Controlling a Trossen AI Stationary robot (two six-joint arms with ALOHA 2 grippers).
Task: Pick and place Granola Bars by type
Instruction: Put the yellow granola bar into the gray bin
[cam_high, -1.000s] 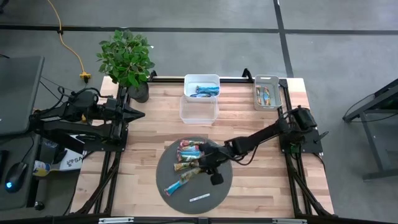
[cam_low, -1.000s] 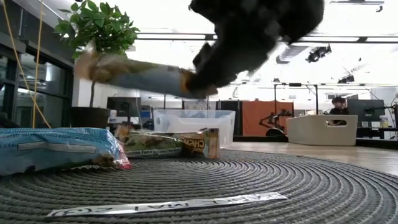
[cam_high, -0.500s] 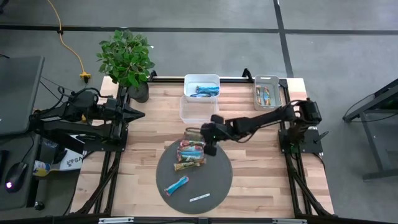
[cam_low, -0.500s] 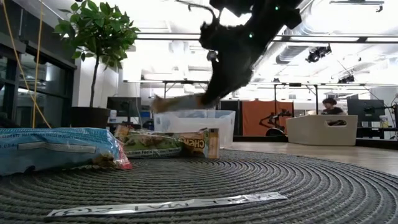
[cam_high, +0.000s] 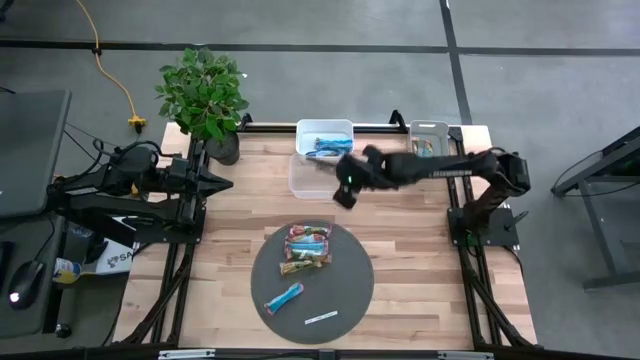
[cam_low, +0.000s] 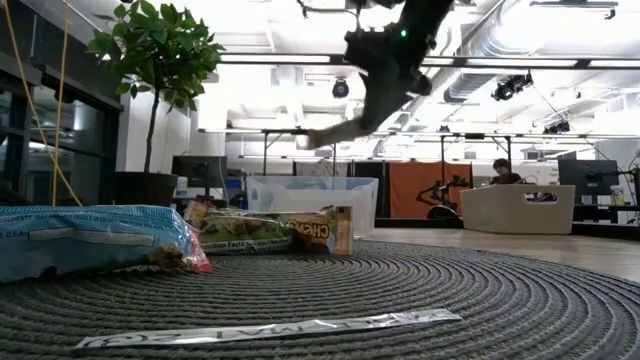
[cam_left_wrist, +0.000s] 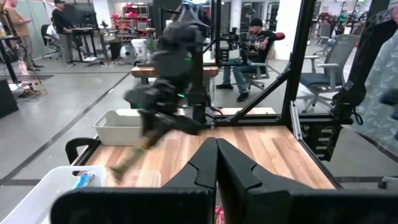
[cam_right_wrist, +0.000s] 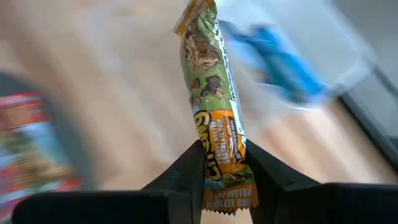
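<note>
My right gripper (cam_high: 340, 178) hangs over the clear bin (cam_high: 319, 176) at the table's far middle, shut on a tan-and-green granola bar (cam_right_wrist: 210, 87). In the low view that bar (cam_low: 335, 133) slants down from the fingers, above the bin. More bars lie flat on the round grey mat (cam_high: 345, 300): red ones (cam_high: 308, 235), a tan-and-green one (cam_high: 305, 262) and a blue one (cam_high: 284, 297). Blue bars lie in the white bin (cam_high: 324, 140). My left gripper (cam_left_wrist: 216, 155) waits at the table's left side, shut and touching nothing. My right gripper pinches the tan-and-green bar near one end (cam_right_wrist: 221, 146) between its two fingers, on the wrapper's flat faces. A short stub of wrapper (cam_right_wrist: 229, 196) sticks out behind the fingers. The long rest runs out past the fingertips. The bar is lifted clear, slanting downward.
A grey bin (cam_high: 430, 148) holding bars stands at the far right corner. A potted plant (cam_high: 205, 95) stands at the far left. A thin white strip (cam_high: 321, 318) lies on the mat's near part. Bare wood shows between the mat and the bins.
My right gripper has risen from the mat with the tan-and-green bar and swung toward the table's far edge, rolling and tipping as it went. It now stands over the clear bin. The bar has been lifted clear of the mat.
</note>
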